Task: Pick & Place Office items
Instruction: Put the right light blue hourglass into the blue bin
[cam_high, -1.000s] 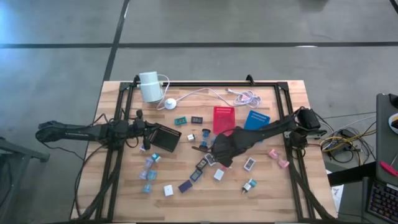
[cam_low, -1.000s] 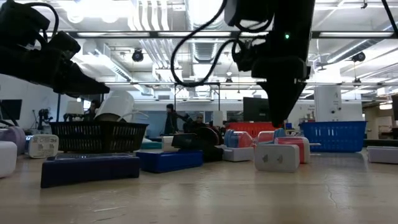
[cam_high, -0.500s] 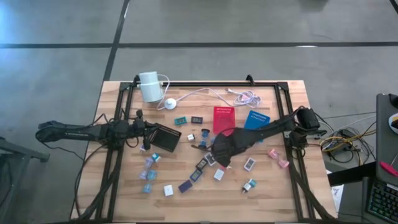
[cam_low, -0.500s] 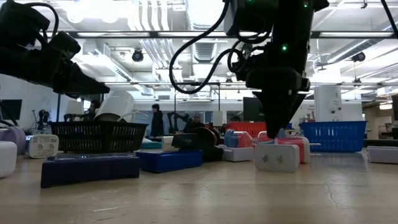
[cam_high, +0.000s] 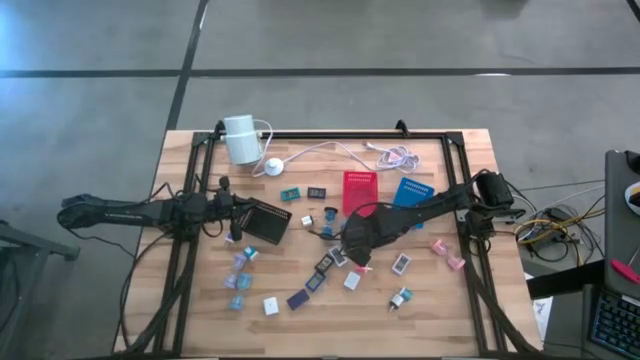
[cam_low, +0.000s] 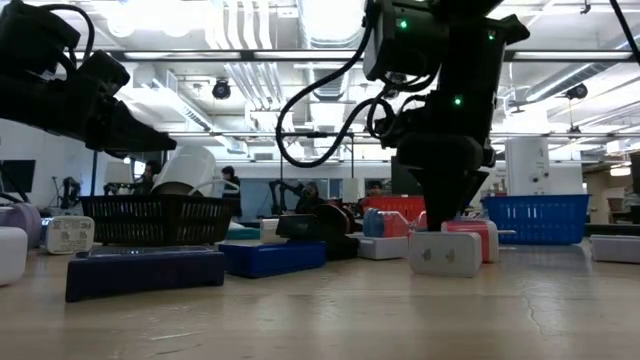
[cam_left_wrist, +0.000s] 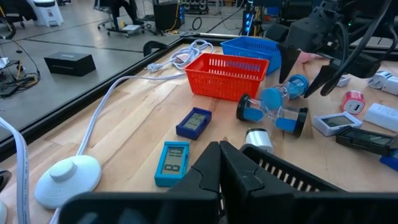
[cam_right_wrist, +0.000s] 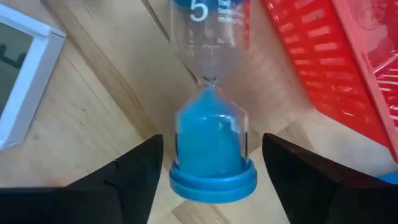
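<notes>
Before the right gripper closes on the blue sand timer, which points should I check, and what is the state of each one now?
1. Blue sand timer lies between the right gripper fingers: ok.
2. Right gripper is open wider than the timer: ok.
3. Red basket is apart from the fingers: ok, but close.
4. White-framed item is outside the jaws: ok.
5. Left gripper is shut and waits far off, over the black basket: ok.
6. Fingers low enough to grip: cannot tell.

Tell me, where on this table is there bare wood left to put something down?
Bare wood lies along the table's near edge below the scattered office items, and at the far right corner beyond the blue tray. The middle is crowded, around the red tray and right gripper.
</notes>
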